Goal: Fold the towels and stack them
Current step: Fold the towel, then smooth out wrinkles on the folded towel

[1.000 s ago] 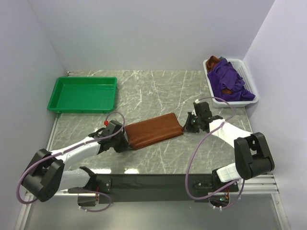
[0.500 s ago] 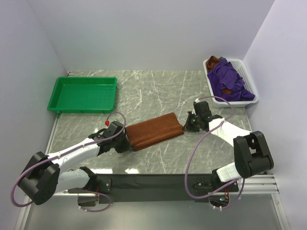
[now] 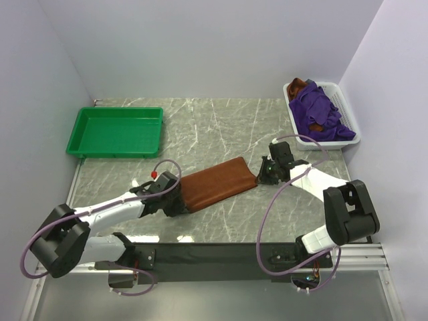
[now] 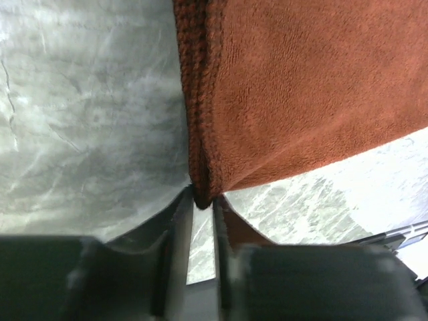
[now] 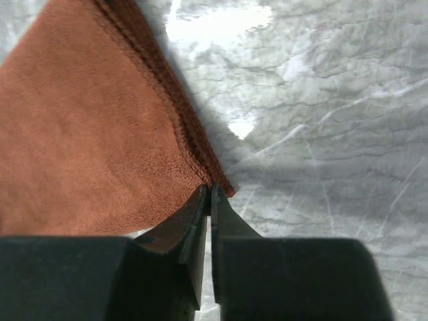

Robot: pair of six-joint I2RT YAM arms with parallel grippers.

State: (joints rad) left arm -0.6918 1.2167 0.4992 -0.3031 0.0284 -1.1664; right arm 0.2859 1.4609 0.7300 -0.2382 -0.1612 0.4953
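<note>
A rust-brown towel (image 3: 217, 182) lies folded into a long strip on the marble table, with an arm at each end. My left gripper (image 3: 179, 200) is at its near-left end. In the left wrist view the towel's (image 4: 301, 87) corner sits between the tips of that gripper (image 4: 202, 197), whose jaws stand a narrow gap apart. My right gripper (image 3: 262, 175) is at the right end. In the right wrist view its jaws (image 5: 211, 190) are nearly together on the hemmed corner of the towel (image 5: 87, 134). More towels, purple (image 3: 317, 110) and brown (image 3: 299, 83), lie heaped in the basket.
A green tray (image 3: 114, 134) stands at the back left with nothing in it. A white basket (image 3: 328, 143) sits at the back right by the wall. Marble tabletop (image 3: 221, 127) stretches between them. A dark strip runs along the near edge by the arm bases.
The left arm has shifted slightly right, its gripper now tucked at the towel's near-left corner. Both pairs of jaws have eased slightly. The towel has barely shifted.
</note>
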